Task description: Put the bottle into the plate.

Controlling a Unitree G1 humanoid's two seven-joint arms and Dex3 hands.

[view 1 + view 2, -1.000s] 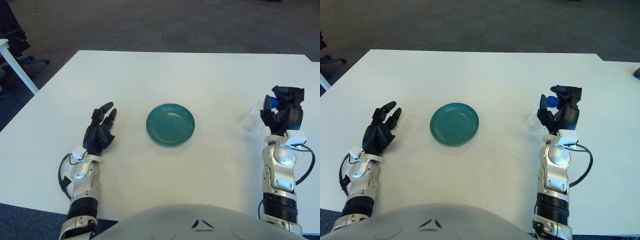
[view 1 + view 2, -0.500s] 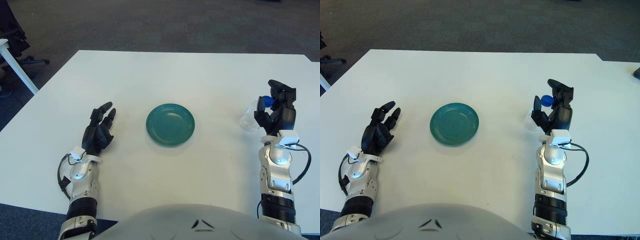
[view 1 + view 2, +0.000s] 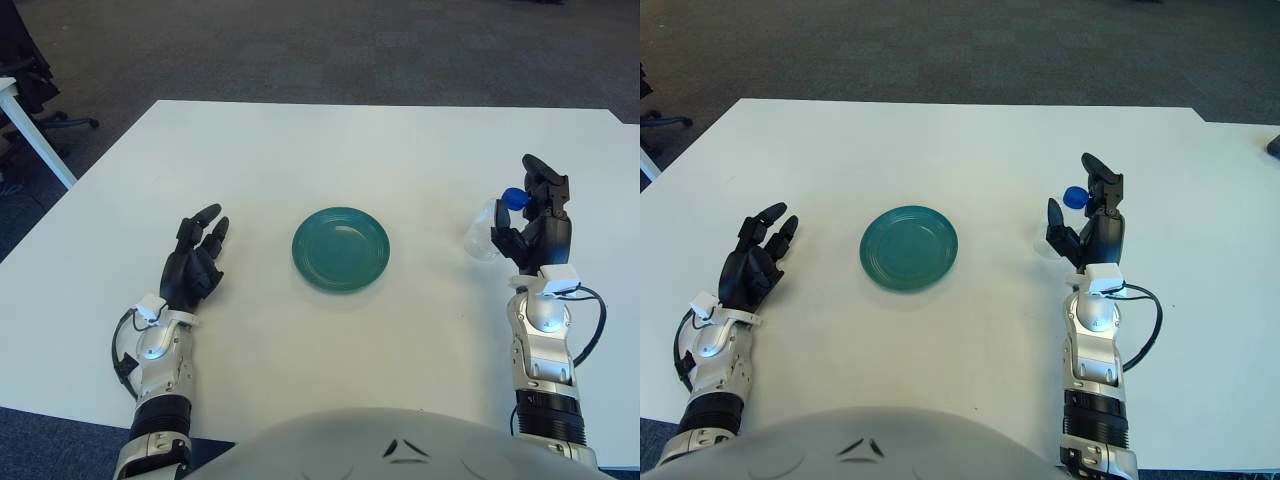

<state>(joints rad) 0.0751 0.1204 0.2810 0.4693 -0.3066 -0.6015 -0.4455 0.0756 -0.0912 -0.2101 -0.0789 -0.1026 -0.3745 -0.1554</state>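
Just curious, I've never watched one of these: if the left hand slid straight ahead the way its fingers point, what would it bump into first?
Probably nothing: the left hand, fingers relaxed, points forward and slightly right over bare table, seemingly passing left of the plate.

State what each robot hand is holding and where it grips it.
The right robot hand grips the clear bottle around its upper body, just below the blue cap. The left robot hand, left of the plate, holds nothing.
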